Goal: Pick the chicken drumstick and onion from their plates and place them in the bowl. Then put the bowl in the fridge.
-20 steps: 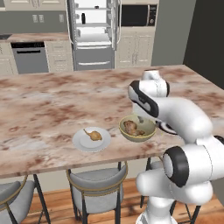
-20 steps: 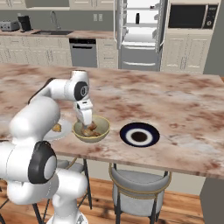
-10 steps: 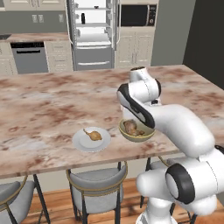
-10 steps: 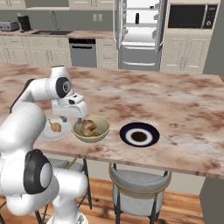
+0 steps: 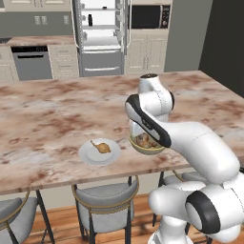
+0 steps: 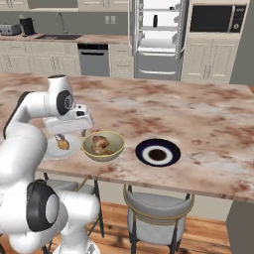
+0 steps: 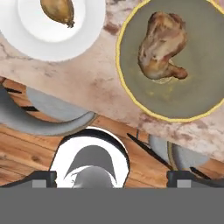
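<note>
The chicken drumstick (image 7: 161, 40) lies inside the olive bowl (image 7: 131, 83), which stands near the counter's front edge (image 6: 103, 147) (image 5: 147, 144). Left of the bowl, the onion (image 7: 57, 9) (image 6: 63, 144) (image 5: 101, 147) rests on a white plate (image 7: 87, 35) (image 6: 53, 150) (image 5: 90, 156). My gripper (image 7: 111, 178) (image 6: 63, 134) hangs open and empty above the counter edge, between plate and bowl, its fingertips (image 7: 43, 178) set wide apart. At the back, the fridge (image 5: 100, 35) (image 6: 158, 34) stands with its doors open, white shelves showing.
A dark round dish with a white ring (image 6: 158, 153) sits right of the bowl. Stools (image 5: 106, 209) (image 6: 158, 211) stand under the counter's front edge. A grey dishwasher (image 5: 31, 62) is left of the fridge, a microwave (image 6: 212, 19) to its right.
The hand has swung from directly over the bowl leftward toward the plate with the onion, staying open. The drumstick, onion, bowl and plate have not moved.
</note>
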Controlling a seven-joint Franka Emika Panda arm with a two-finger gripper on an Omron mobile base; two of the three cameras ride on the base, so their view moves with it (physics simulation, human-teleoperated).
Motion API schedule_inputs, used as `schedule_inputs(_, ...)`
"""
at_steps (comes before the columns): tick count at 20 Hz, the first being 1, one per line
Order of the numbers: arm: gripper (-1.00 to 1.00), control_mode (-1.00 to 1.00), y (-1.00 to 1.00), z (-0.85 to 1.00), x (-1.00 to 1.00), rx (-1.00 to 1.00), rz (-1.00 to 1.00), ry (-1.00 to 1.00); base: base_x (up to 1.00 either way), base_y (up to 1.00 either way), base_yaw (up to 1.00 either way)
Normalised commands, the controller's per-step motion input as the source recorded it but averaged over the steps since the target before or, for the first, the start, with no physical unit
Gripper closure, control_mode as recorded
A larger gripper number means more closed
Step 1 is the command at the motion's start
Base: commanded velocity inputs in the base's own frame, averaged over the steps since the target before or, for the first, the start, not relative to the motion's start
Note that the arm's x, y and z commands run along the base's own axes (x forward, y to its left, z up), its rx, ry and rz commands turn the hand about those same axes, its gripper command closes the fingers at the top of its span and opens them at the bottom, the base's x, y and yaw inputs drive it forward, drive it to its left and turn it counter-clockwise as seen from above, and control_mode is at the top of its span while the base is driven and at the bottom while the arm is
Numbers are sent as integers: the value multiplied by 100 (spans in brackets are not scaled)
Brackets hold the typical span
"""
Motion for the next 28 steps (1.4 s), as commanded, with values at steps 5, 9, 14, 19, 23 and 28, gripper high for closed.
schedule_inputs(5, -100, -100, 29, -1, 14, 25, 39, 1, 0, 0, 0)
schedule_inputs(9, -100, -100, 46, -4, 21, 11, 32, 0, 0, 0, 0)
schedule_inputs(14, -100, -100, 52, -1, 22, -2, 19, 0, 0, 0, 0)
schedule_inputs(19, -100, -100, 44, -15, 15, -4, 13, 1, 0, 0, 0)
schedule_inputs(23, -100, -100, 36, -35, 10, 0, 16, 2, 0, 0, 0)
schedule_inputs(28, -100, -100, 29, -36, 12, 0, 16, 0, 0, 0, 0)
